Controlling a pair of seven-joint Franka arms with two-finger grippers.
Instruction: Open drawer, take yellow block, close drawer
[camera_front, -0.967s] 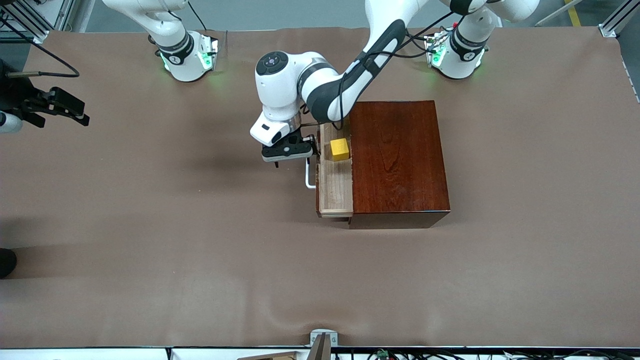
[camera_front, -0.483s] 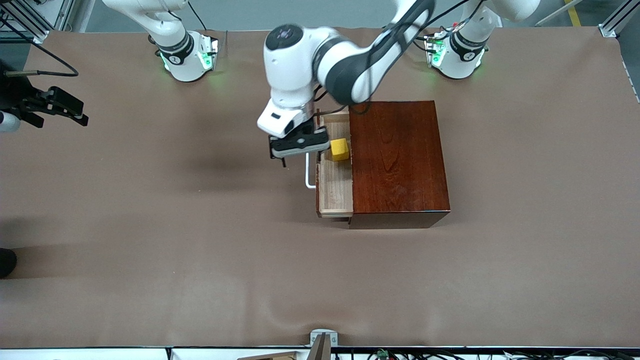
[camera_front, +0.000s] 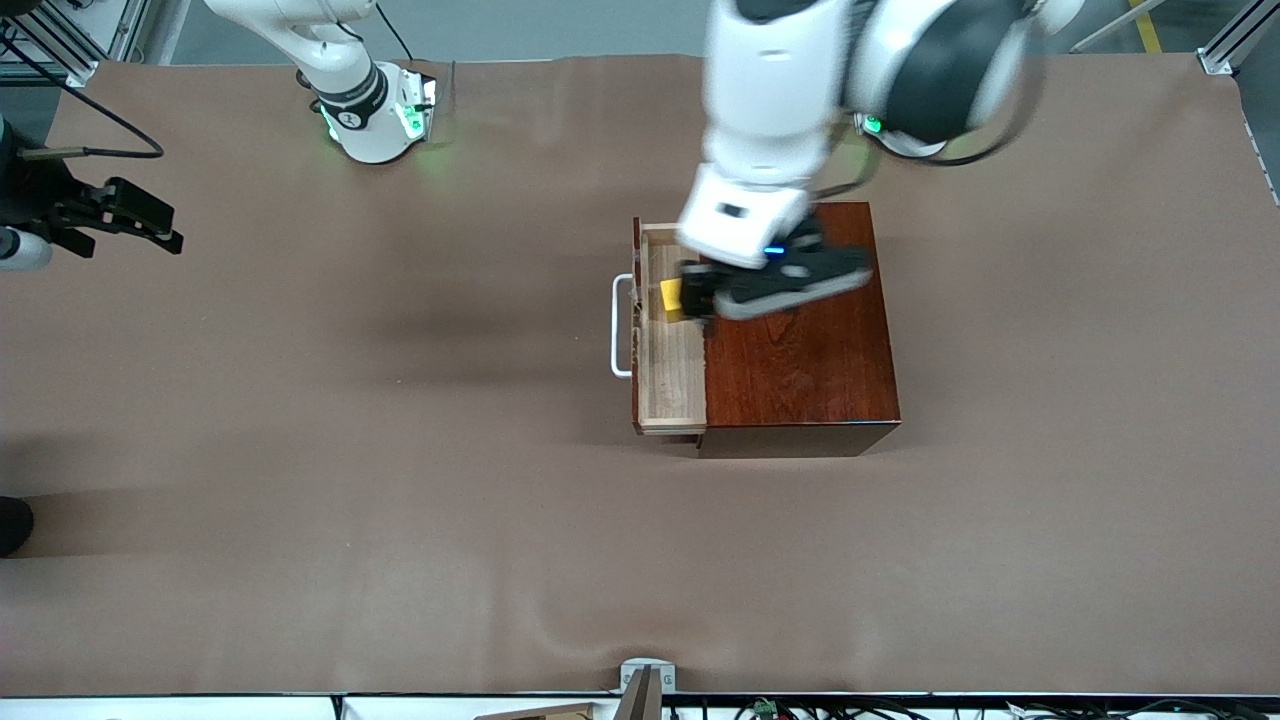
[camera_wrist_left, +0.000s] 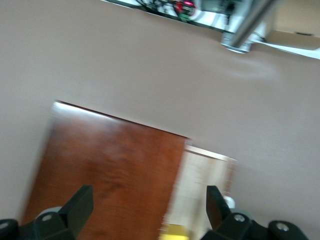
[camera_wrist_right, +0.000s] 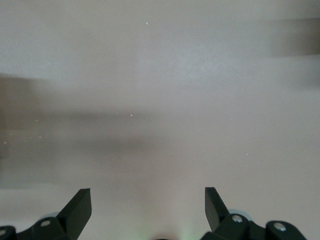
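Drawer (camera_front: 671, 340) pulled out, yellow block (camera_front: 669, 296) half hidden under blurred left tool (camera_front: 775, 285) spread wide, right tool (camera_front: 110, 215) wide, waiting over bench (camera_front: 300, 450) edge.

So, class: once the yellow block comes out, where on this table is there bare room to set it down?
Bare table spreads from the drawer's handle toward the right arm's end, and nearer the front camera than the box. It is crowded over the open drawer, where the open left pincer hangs above the yellow block.
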